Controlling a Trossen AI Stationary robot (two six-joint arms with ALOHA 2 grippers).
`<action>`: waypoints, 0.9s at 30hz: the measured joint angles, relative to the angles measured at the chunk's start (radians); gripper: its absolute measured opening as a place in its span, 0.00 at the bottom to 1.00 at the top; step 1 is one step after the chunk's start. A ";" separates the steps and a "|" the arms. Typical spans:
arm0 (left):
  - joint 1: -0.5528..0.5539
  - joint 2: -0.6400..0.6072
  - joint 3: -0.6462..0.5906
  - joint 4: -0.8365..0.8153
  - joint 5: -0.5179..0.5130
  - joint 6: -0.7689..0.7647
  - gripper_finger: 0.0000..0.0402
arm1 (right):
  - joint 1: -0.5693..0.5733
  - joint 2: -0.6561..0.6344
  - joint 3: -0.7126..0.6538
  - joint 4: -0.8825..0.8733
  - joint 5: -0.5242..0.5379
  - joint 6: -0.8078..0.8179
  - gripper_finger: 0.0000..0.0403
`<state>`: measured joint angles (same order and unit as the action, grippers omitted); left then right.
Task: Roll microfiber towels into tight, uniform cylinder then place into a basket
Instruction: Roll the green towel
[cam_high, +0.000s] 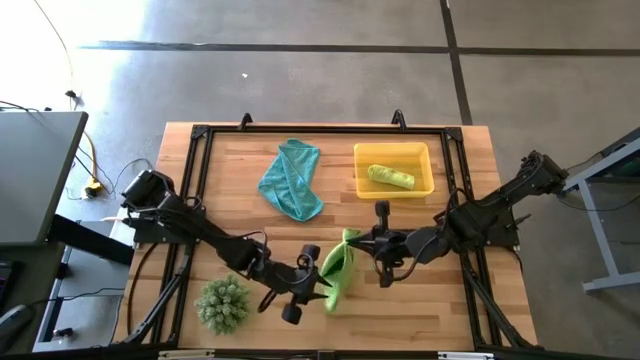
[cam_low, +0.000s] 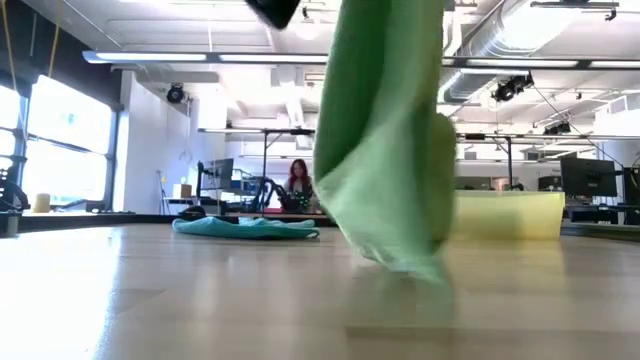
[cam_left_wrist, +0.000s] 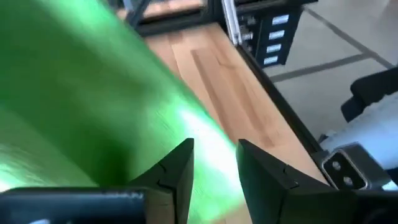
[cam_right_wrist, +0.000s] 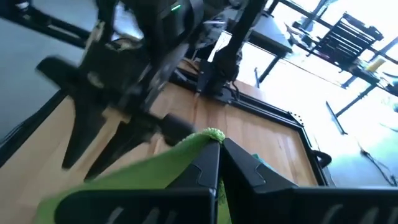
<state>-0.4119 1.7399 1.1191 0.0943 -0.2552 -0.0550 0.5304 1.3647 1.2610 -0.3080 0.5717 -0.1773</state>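
A lime-green microfiber towel (cam_high: 338, 268) hangs near the table's front middle, with my right gripper (cam_high: 354, 240) shut on its top. My left gripper (cam_high: 318, 278) stands right beside the towel's lower half. Its fingers are apart, and green cloth (cam_left_wrist: 214, 158) shows in the gap between them. A teal towel (cam_high: 292, 180) lies crumpled flat on the table farther back. Inside the yellow basket (cam_high: 424, 152) at the back right lies a rolled lime-green towel (cam_high: 390, 177). My right gripper pinches a bunched top corner of the lime-green towel (cam_right_wrist: 208, 138) between its two fingers, coming from the table's right side and slanting slightly down. The towel hangs slack below the fingers, and its lower end (cam_low: 415, 262) touches the table. My left gripper is close against the cloth, but I cannot tell whether its fingers touch it.
A spiky green ball-shaped plant (cam_high: 222, 304) sits at the front left, close to my left arm. A black frame (cam_high: 205, 135) runs around the tabletop. Bare wood lies at the front right (cam_high: 430, 300). A person sits in the room far behind the table (cam_low: 298, 183).
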 joint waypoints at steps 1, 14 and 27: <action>0.000 0.011 0.000 0.004 0.001 -0.012 0.27 | 0.000 0.000 0.000 0.002 0.005 0.009 0.00; -0.024 0.089 -0.001 0.104 -0.225 -0.068 0.26 | -0.001 0.000 0.000 0.082 0.224 0.215 0.00; -0.042 0.089 0.000 0.357 -0.566 0.066 0.41 | -0.034 0.074 0.000 0.206 0.389 0.230 0.00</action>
<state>-0.4536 1.8290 1.1191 0.4515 -0.8215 0.0112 0.4961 1.4392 1.2613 -0.1018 0.9607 0.0523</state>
